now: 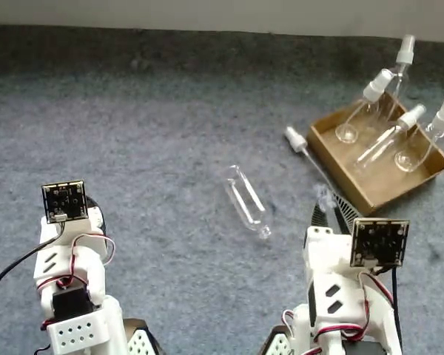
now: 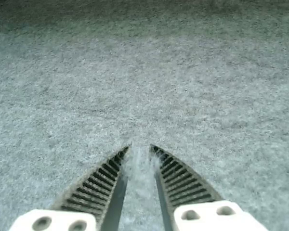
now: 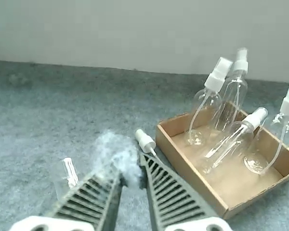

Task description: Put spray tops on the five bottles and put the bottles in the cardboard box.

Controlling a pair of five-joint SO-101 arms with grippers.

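You're holding both jaws slightly apart, empty: left gripper, right gripper. Last bottle is lying uncapped mid-frame, spray top beside the box, upper right. An off-centre pinch risks rolling it away.

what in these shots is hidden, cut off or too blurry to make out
- Right wrist view: the right-hand finger hides most of the spray top's tube.
- Same view: the loose bottle is mostly behind a finger.
- Same view: the edge cuts one boxed bottle.
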